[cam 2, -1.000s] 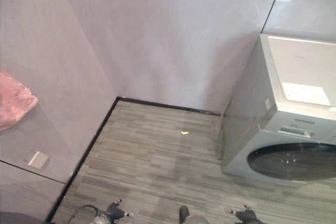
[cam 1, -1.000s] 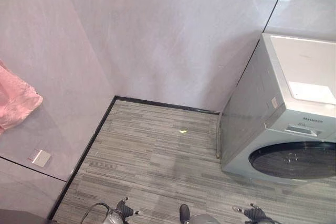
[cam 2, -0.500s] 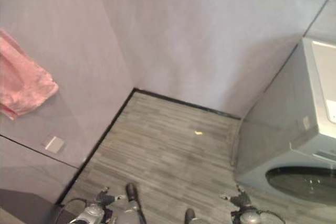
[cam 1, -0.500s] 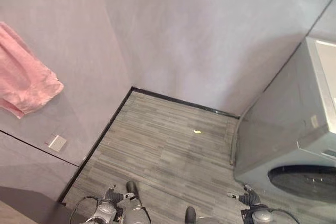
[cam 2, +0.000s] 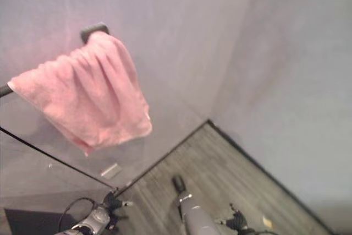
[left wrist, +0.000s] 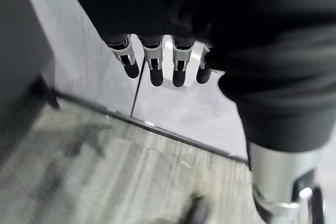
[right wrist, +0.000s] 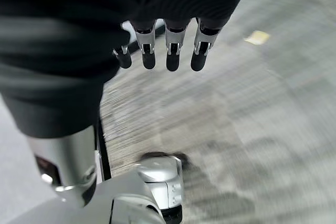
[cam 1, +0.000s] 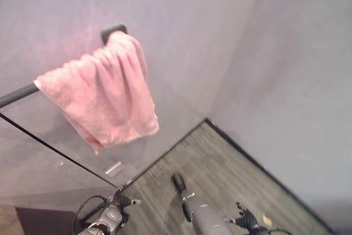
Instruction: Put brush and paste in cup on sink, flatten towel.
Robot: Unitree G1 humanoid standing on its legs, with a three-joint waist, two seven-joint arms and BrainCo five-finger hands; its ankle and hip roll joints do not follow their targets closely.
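Note:
A pink towel (cam 1: 104, 94) hangs bunched over a dark wall bar (cam 1: 113, 28), gathered toward the bar's end, its lower edge uneven. My left hand (cam 1: 120, 201) hangs low by the wall, well below the towel. In the left wrist view its fingers (left wrist: 152, 61) are straight and hold nothing. My right hand (cam 1: 246, 219) hangs low over the floor to the right. Its fingers (right wrist: 170, 51) are also relaxed and empty in the right wrist view.
A small socket plate (cam 1: 114, 169) sits on the wall under the towel. Black skirting (cam 1: 247, 158) runs along the grey plank floor into the corner. A yellow scrap (cam 1: 267, 220) lies on the floor near my right hand. A dark unit (cam 1: 33, 218) stands at lower left.
The camera has swung left: the towel and its bar have come into the left middle and the washing machine has left the picture. Both hands stay low and empty.

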